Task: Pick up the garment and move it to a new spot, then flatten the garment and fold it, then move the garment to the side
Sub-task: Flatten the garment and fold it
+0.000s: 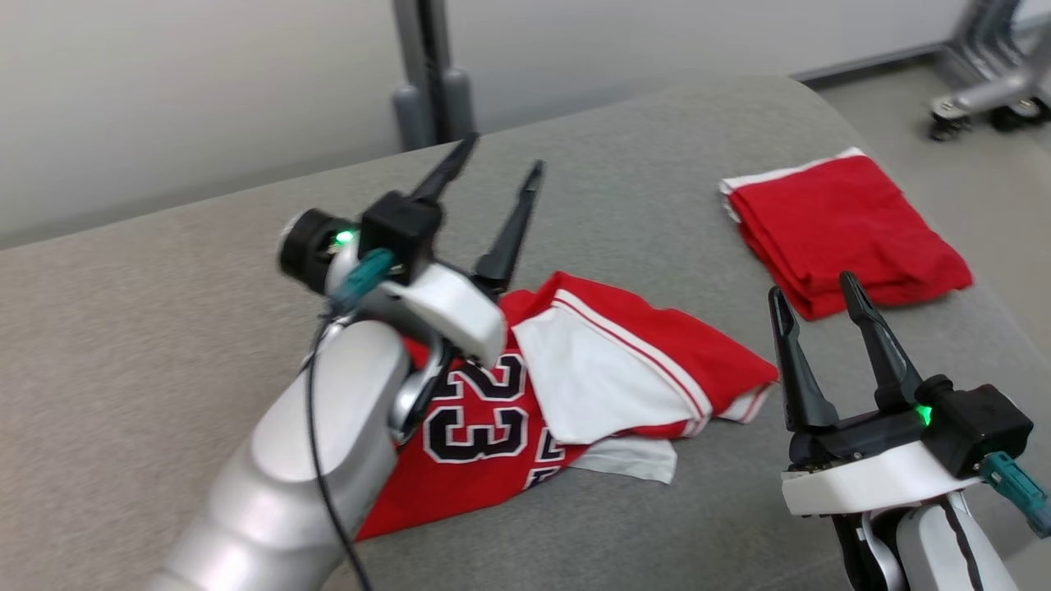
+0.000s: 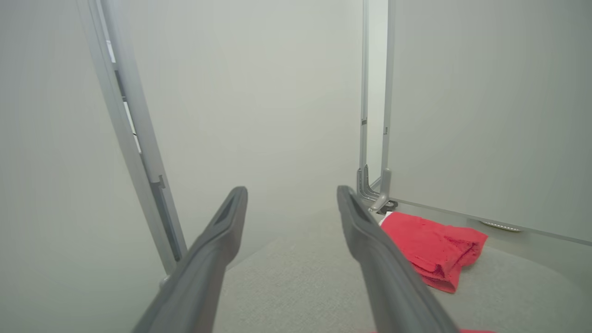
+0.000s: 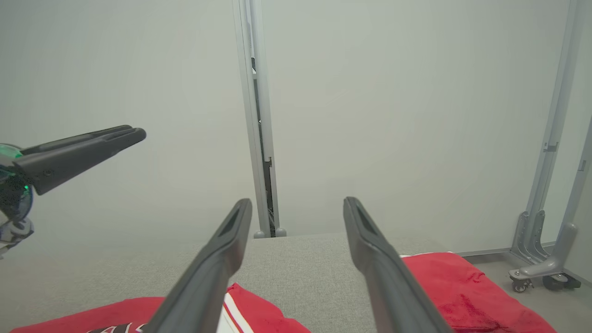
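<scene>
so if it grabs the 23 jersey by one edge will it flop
Likely floppy: the jersey lies rumpled, a flap folded over. Probably light; the cloth looks thin. Pushed across the grey surface, it would likely bunch.

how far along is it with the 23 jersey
Early. Done: the jersey lies on the grey cushion, possibly its new spot. In hand: nothing; left claw and right claw are open and empty. Left: it is crumpled, so flattening, folding and moving it aside remain.
</scene>
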Controlling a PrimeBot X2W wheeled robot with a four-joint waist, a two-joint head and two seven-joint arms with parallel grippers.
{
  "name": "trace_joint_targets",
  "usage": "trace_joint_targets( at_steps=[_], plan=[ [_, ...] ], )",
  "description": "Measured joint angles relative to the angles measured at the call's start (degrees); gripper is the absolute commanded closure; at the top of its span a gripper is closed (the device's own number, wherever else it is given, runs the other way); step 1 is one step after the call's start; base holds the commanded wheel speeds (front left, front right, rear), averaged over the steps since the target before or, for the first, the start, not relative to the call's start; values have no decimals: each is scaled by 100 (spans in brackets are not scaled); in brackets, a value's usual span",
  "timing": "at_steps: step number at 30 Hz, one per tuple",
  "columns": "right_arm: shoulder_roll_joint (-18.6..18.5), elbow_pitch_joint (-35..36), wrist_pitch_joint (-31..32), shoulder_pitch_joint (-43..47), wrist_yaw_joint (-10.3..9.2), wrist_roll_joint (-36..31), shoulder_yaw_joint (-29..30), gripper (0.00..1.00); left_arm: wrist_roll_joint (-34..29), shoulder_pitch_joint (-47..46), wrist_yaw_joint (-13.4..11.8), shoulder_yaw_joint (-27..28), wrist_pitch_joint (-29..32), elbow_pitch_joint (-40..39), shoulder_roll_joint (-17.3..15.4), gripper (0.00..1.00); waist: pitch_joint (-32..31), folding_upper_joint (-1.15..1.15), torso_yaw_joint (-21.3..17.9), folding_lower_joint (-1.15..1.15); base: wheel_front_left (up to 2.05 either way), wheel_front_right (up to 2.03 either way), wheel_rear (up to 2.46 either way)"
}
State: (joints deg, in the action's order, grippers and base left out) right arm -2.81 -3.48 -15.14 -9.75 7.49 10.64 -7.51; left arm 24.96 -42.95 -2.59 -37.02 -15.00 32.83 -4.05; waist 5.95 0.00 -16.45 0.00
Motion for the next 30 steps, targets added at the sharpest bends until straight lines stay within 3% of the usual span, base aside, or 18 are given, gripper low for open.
trace_joint_targets(
  at_steps=[7,11,12,20,30],
  plan=[
    [-30,-109,0,46,0,-172,-108,0,-439,1351,-121,1102,1,-1218,-521,0,-236,0,814,0,0,0,0],
    [-156,-222,0,74,0,-236,-230,0,-577,2034,-161,1530,0,-1667,-577,0,-339,0,1168,0,0,0,0],
    [-225,-296,0,74,0,-270,-287,0,-627,2473,-159,1794,0,-1908,-557,0,-400,0,1392,0,0,0,0],
    [-369,-586,1,126,1,-257,-342,0,-1011,3670,9,2391,0,-2398,-167,0,-607,0,2017,0,0,0,0],
    [-299,-694,0,338,1,-253,-157,0,-1464,4157,313,2639,0,-2617,103,0,-769,0,2269,0,0,0,0]
  ],
)
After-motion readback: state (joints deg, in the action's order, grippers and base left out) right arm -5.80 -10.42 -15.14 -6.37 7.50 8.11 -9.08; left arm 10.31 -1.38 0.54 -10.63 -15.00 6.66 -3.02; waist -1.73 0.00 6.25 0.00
